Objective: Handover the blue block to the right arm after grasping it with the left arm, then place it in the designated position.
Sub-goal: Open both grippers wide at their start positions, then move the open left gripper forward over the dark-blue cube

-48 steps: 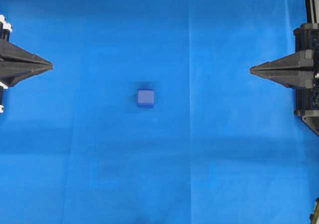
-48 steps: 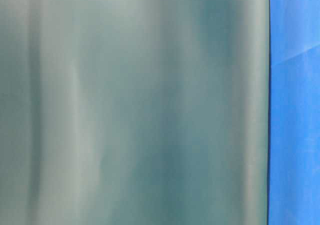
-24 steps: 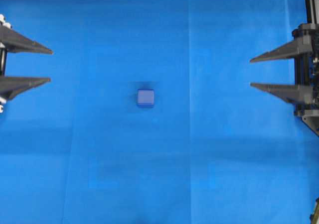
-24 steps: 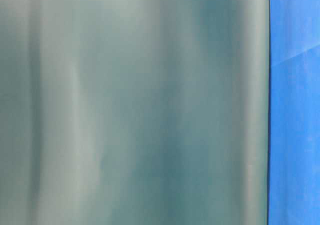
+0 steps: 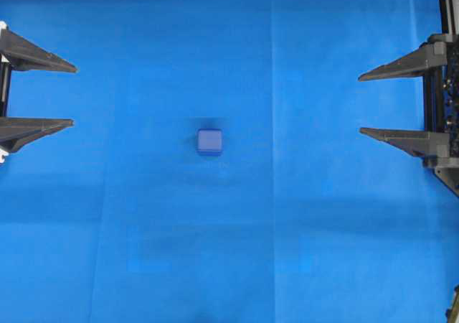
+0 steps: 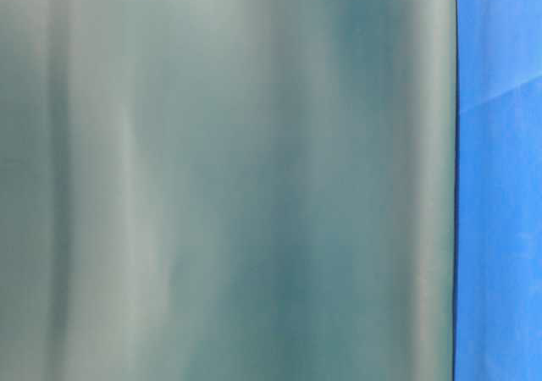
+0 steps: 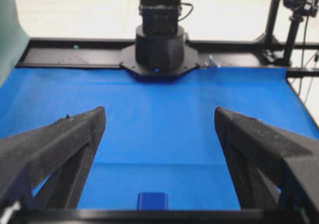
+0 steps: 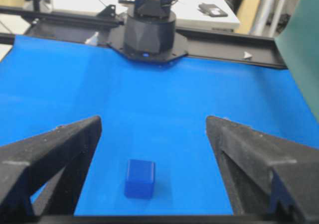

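Note:
The blue block (image 5: pixel 209 141) lies on the blue cloth near the middle of the overhead view, apart from both grippers. It also shows in the left wrist view (image 7: pixel 152 201) at the bottom edge, and in the right wrist view (image 8: pixel 139 178). My left gripper (image 5: pixel 73 95) is at the left edge, wide open and empty, pointing at the block; it also shows in the left wrist view (image 7: pixel 159 118). My right gripper (image 5: pixel 360 103) is at the right edge, wide open and empty; it also shows in the right wrist view (image 8: pixel 153 127).
The blue cloth (image 5: pixel 237 251) covers the whole table. The other arm's black base stands at the far table edge in each wrist view (image 7: pixel 158 45) (image 8: pixel 148 32). A grey-green sheet (image 6: pixel 229 178) fills most of the table-level view.
Both grippers were shut one second ago and have opened wide. The block has not moved.

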{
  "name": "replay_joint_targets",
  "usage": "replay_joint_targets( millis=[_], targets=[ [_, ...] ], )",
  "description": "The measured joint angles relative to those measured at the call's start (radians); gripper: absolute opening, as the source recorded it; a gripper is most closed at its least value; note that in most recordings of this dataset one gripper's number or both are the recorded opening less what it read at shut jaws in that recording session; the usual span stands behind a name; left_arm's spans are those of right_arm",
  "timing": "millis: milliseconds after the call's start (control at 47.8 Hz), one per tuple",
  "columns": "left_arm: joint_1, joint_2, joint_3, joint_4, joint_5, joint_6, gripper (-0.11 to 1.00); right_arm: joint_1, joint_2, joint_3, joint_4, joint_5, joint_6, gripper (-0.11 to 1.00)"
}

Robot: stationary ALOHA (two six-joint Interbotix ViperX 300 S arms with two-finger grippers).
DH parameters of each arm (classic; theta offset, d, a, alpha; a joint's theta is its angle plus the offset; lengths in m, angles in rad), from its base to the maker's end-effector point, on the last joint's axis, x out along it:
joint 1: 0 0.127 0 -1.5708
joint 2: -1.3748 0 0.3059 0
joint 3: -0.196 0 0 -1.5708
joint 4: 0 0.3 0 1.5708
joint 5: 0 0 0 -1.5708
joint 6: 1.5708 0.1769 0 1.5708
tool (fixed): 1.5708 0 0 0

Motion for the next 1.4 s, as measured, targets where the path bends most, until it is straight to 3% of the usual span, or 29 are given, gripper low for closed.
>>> replay_joint_targets(
  millis=[230,628,1151,1402],
  targets=[
    [0.002,0.107,-0.025,-0.002,-0.074,-0.003,0.93,-0.002,0.0,0.0,-0.002,0.0,0.0,0.98],
    [0.0,0.379,-0.147,0.0,-0.202,-0.002,0.93,-0.003,0.002,0.0,0.0,-0.002,0.0,0.98],
    [0.003,0.727,-0.454,0.0,-0.172,0.015,0.93,-0.003,0.015,0.0,0.0,-0.018,0.0,0.98],
    [0.005,0.769,-0.508,0.0,-0.1,-0.005,0.93,-0.003,0.017,0.0,0.0,-0.021,0.0,0.98]
  ],
)
